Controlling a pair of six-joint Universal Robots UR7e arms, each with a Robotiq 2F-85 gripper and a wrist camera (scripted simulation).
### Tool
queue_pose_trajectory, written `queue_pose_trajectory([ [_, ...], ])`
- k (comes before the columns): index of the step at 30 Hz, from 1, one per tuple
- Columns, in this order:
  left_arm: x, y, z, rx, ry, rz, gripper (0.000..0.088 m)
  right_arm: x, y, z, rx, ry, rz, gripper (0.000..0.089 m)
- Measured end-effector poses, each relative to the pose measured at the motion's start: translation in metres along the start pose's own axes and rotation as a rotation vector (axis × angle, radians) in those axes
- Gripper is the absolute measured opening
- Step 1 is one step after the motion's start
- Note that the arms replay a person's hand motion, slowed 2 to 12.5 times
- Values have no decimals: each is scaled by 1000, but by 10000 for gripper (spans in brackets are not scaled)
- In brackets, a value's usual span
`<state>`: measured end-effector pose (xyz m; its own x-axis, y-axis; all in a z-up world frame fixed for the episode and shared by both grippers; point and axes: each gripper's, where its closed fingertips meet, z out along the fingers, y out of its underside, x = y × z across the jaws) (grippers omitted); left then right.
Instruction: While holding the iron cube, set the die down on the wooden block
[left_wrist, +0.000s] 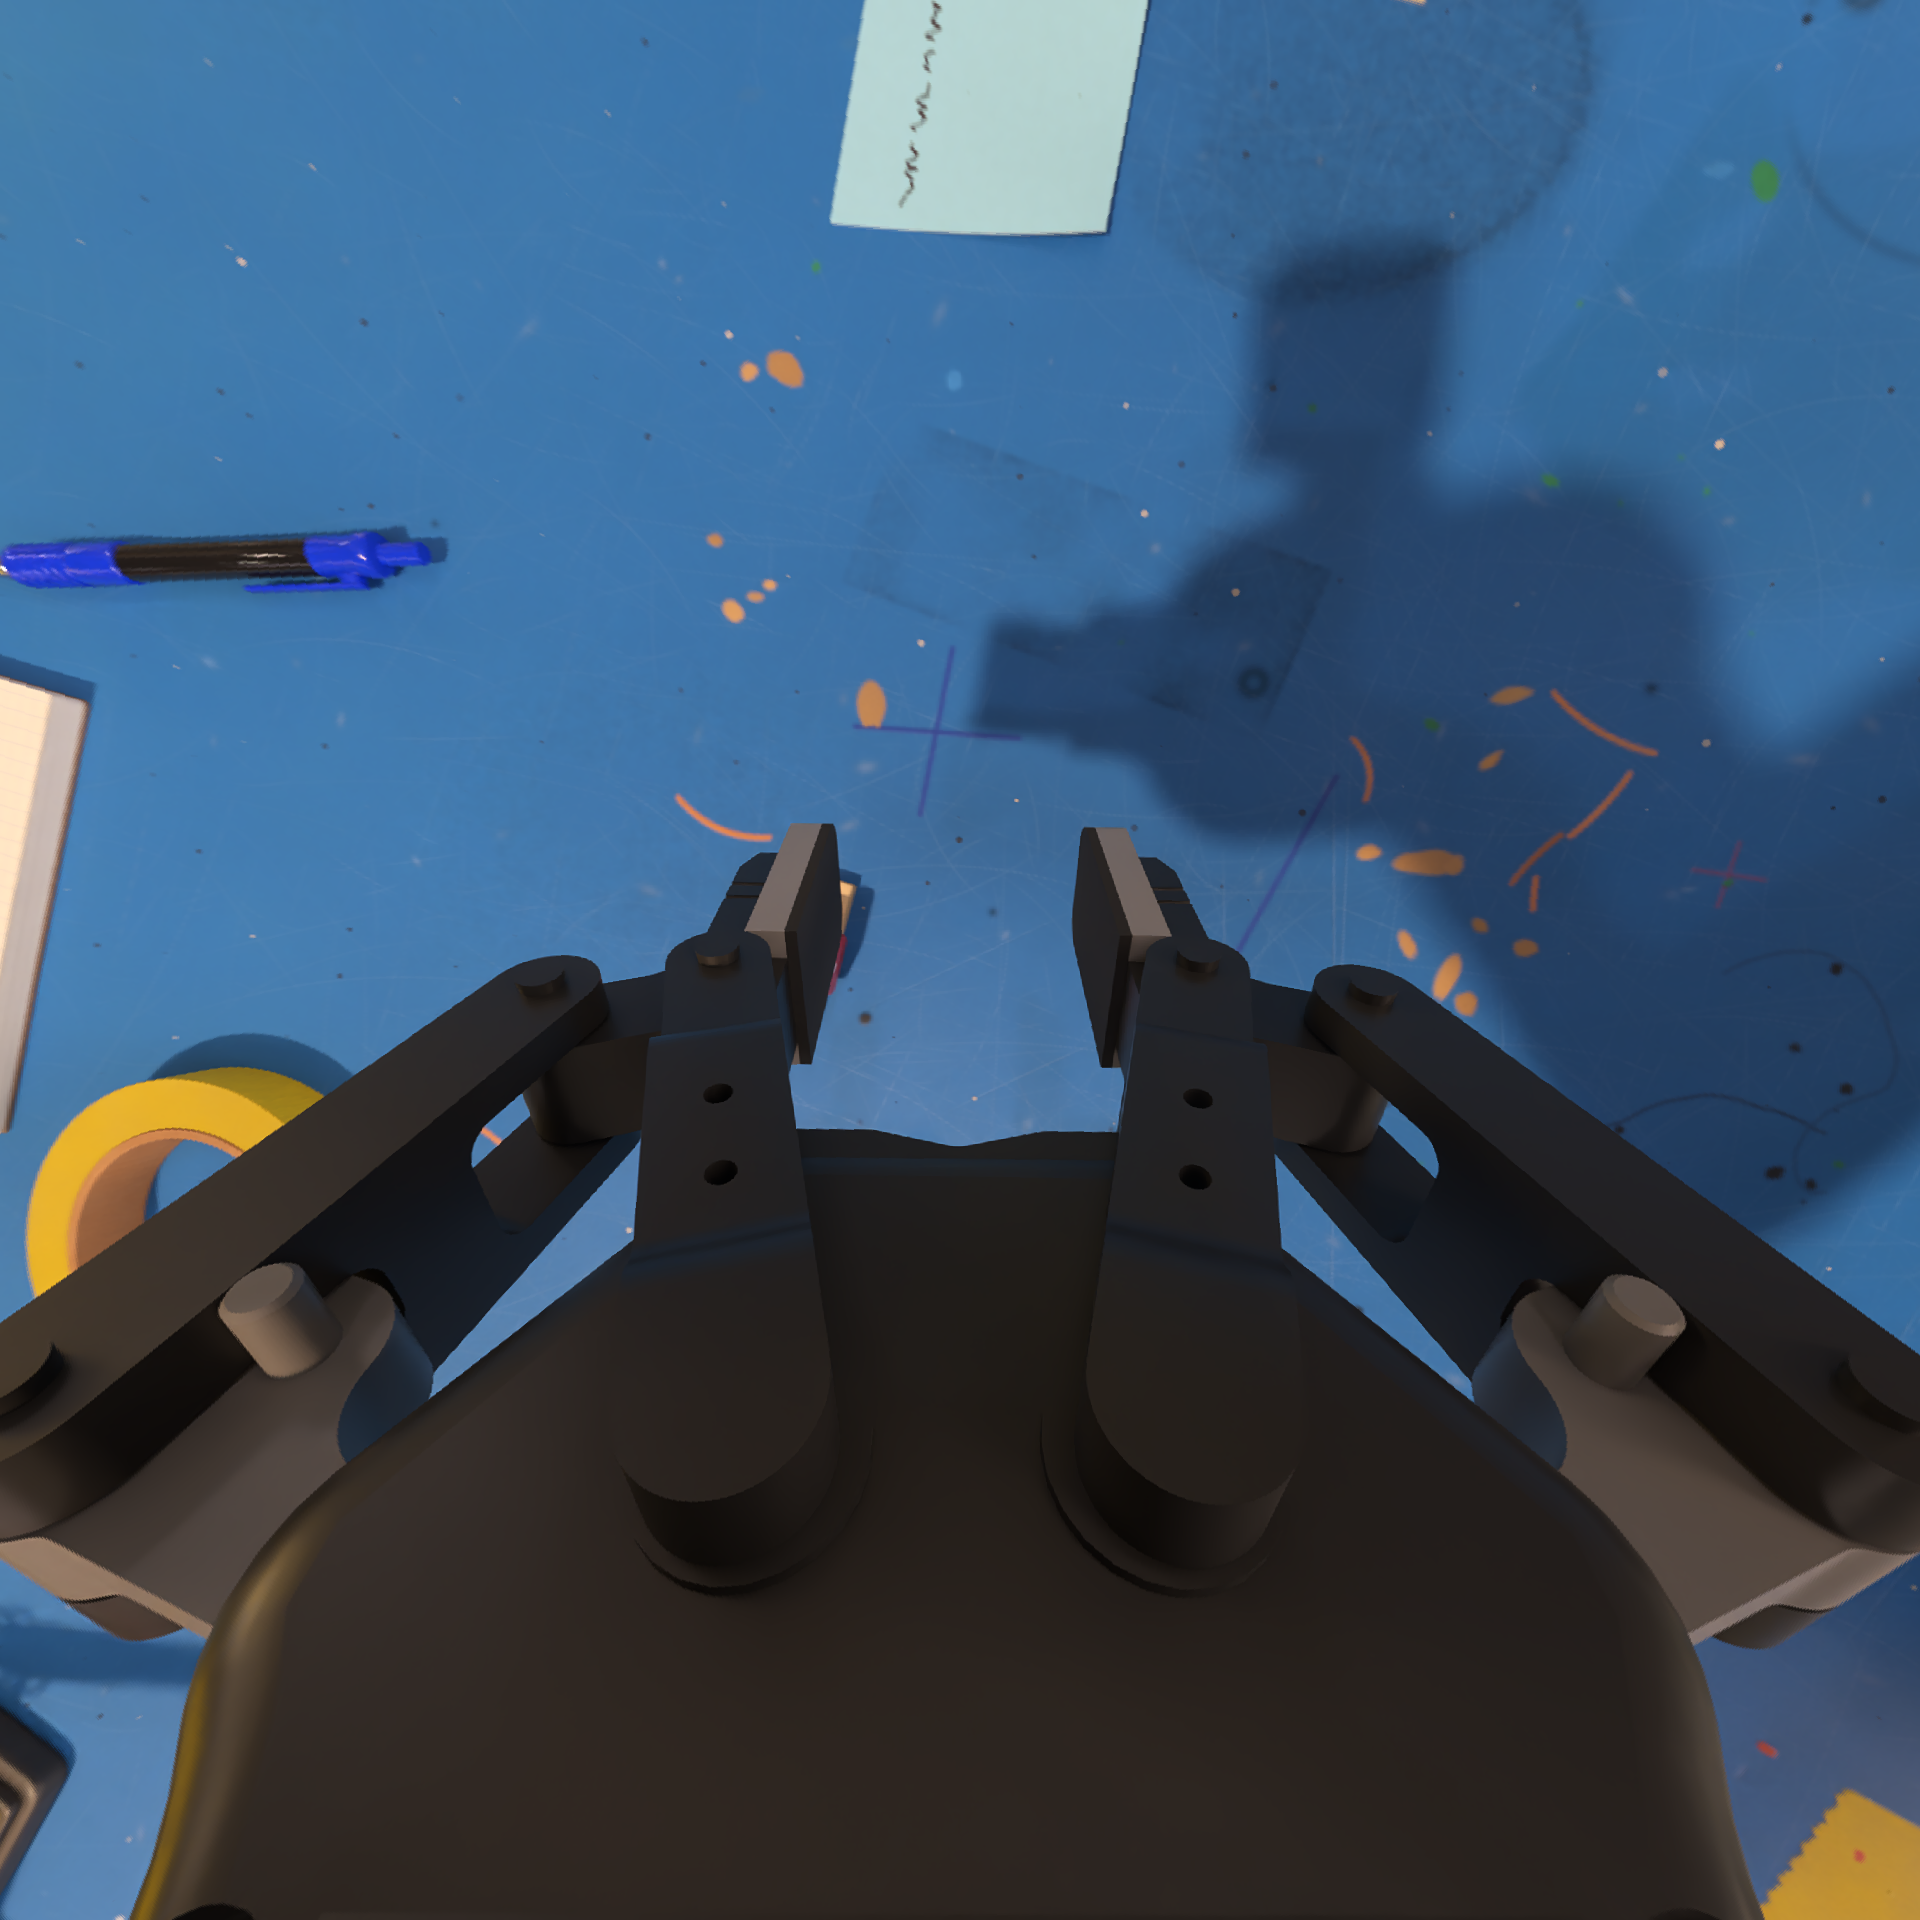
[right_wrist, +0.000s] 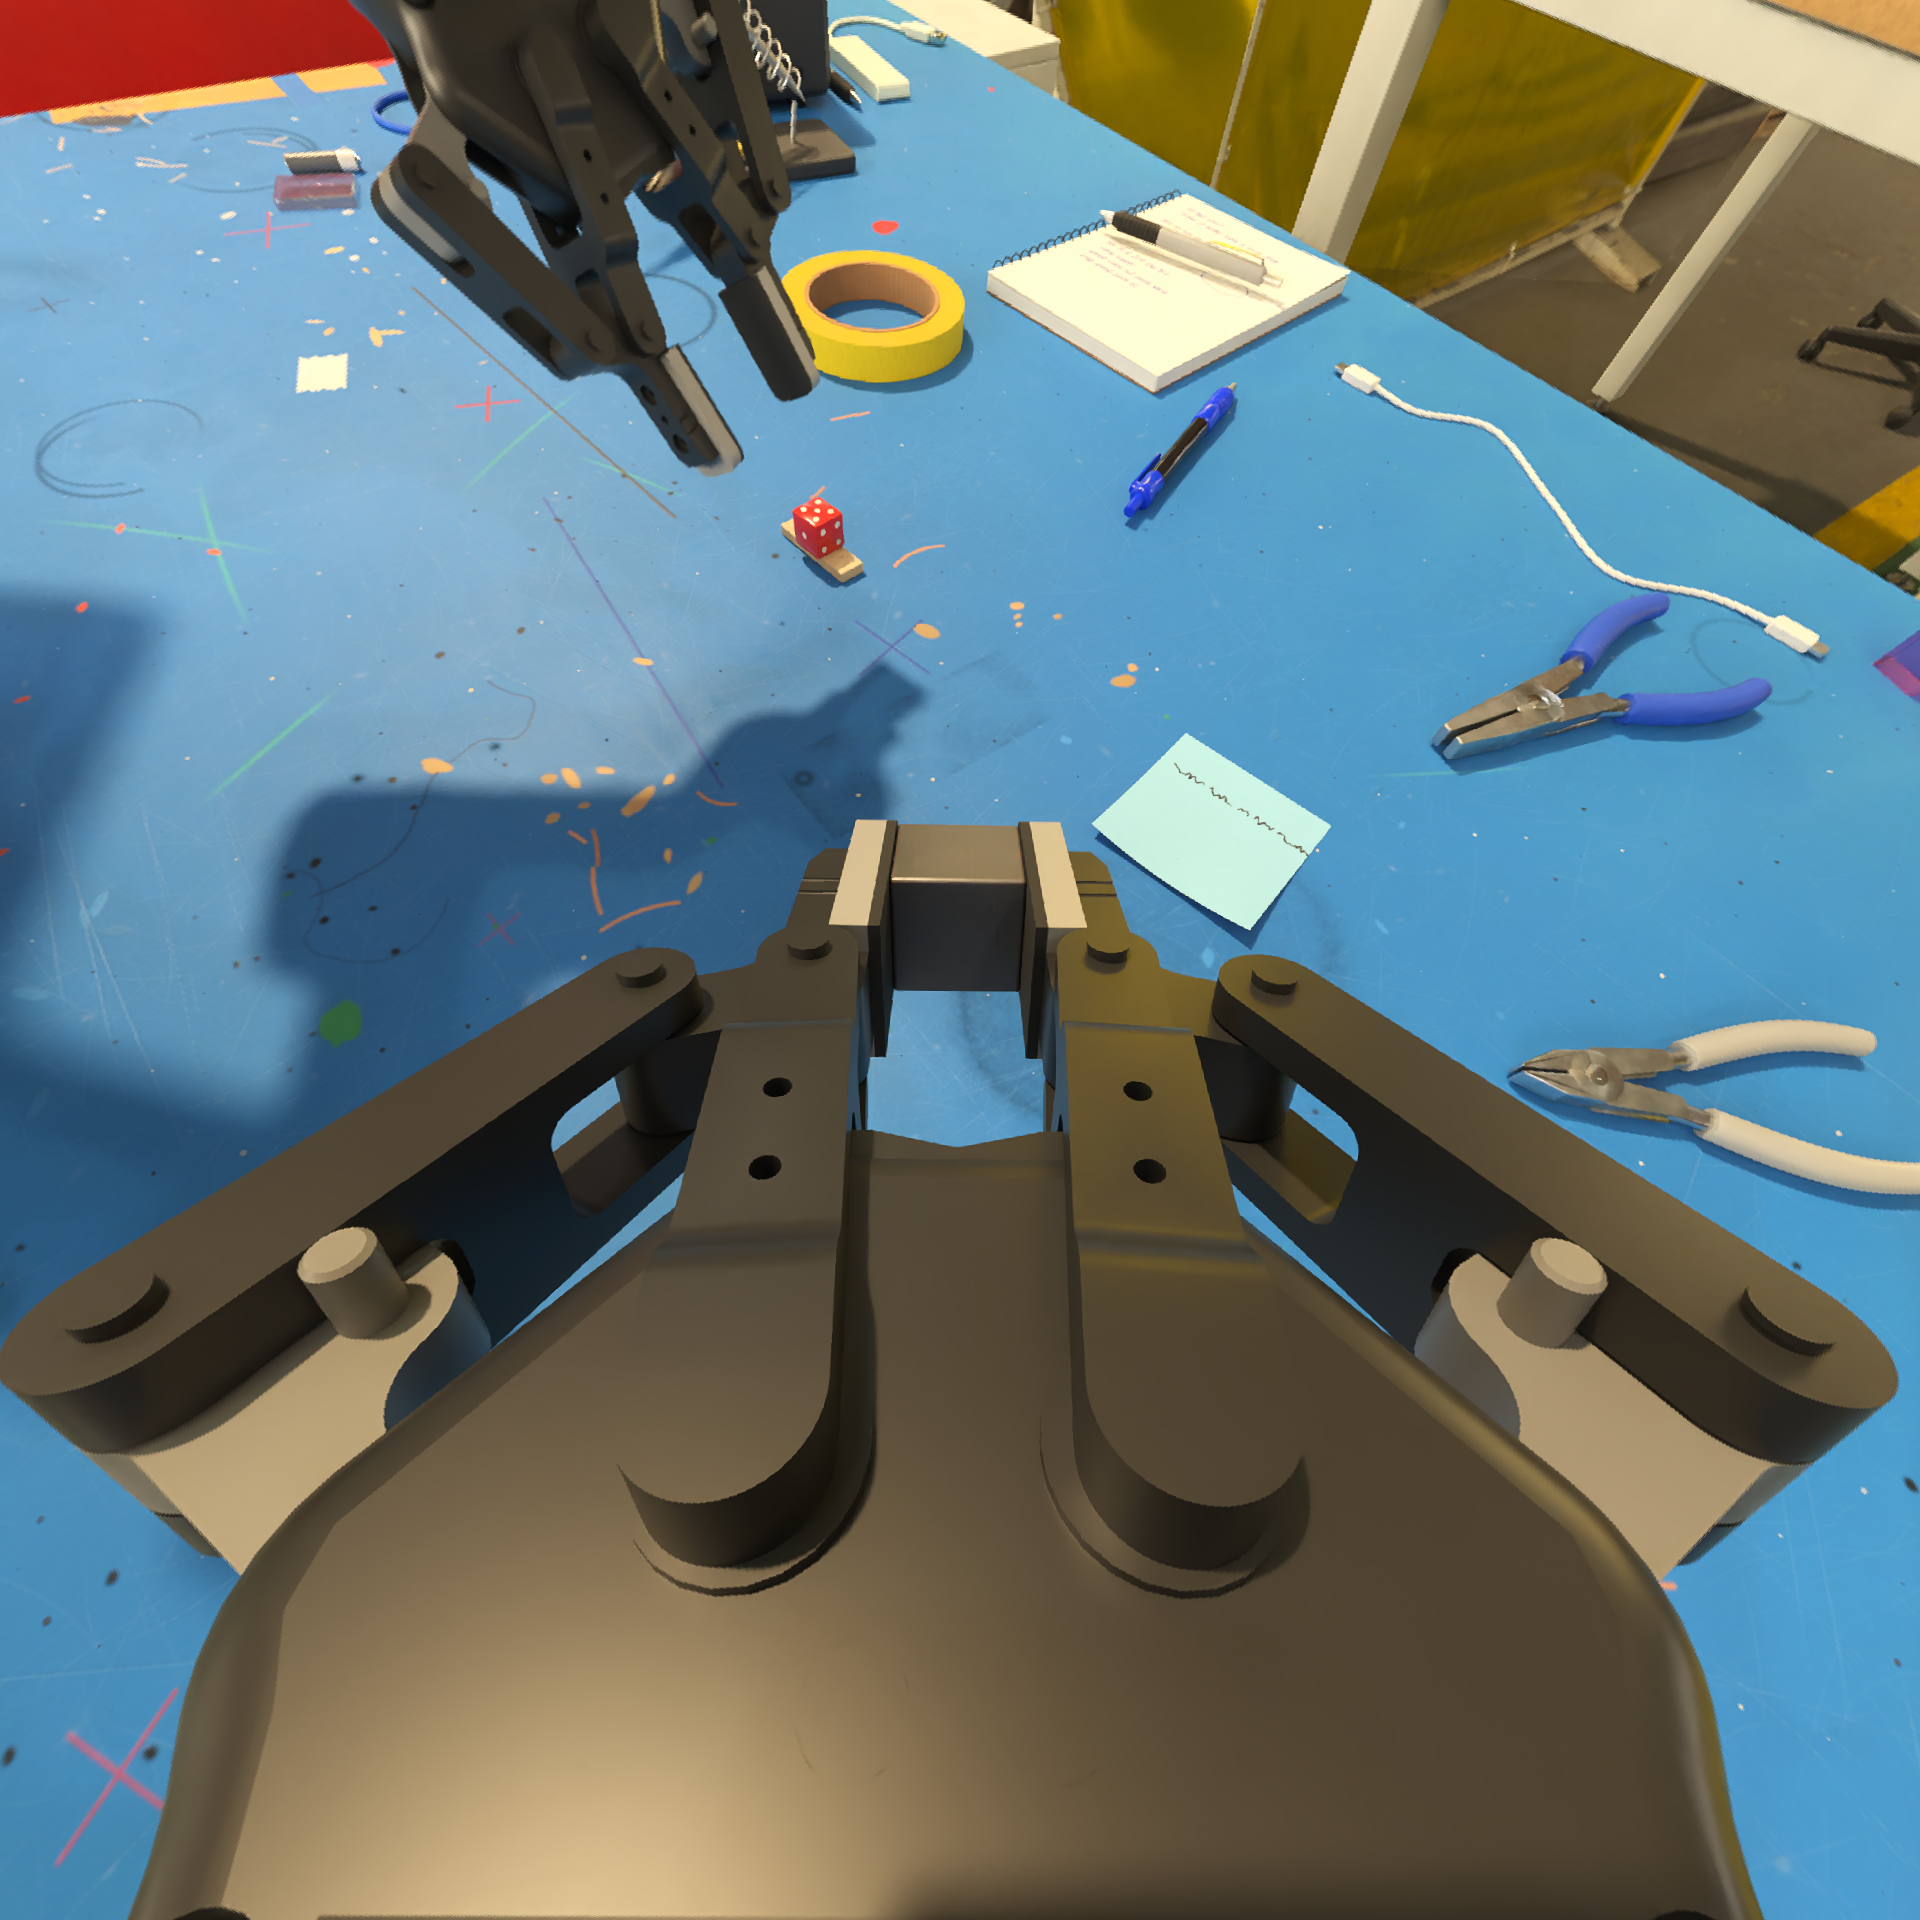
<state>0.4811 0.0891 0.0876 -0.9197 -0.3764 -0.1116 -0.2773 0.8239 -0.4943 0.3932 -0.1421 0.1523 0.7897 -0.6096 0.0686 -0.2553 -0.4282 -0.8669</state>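
Resting already on wooden block (right_wrist: 826, 556), die (right_wrist: 818, 525) at five o'clock below spread left gripper (right_wrist: 753, 416); right gripper (right_wrist: 956, 868) pinching iron cube (right_wrist: 954, 904).

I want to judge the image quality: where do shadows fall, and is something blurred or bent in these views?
Left wrist view: a big dark arm shadow covers the blue table at upper right; the table looks slightly soft. Right wrist view: shadow lies left of the right claw; the red die is sharp, and the wide lens makes the table edges splay outward.
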Motion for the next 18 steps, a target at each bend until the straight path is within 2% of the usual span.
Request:
queue_pose_trajectory([
  [10,11,11,19,-37,0,-10,484,1,-2,-4,9,2,-2,201],
  [18,15,11,33,-26,1,-49,516,4,0,-5,11,6,5,201],
])
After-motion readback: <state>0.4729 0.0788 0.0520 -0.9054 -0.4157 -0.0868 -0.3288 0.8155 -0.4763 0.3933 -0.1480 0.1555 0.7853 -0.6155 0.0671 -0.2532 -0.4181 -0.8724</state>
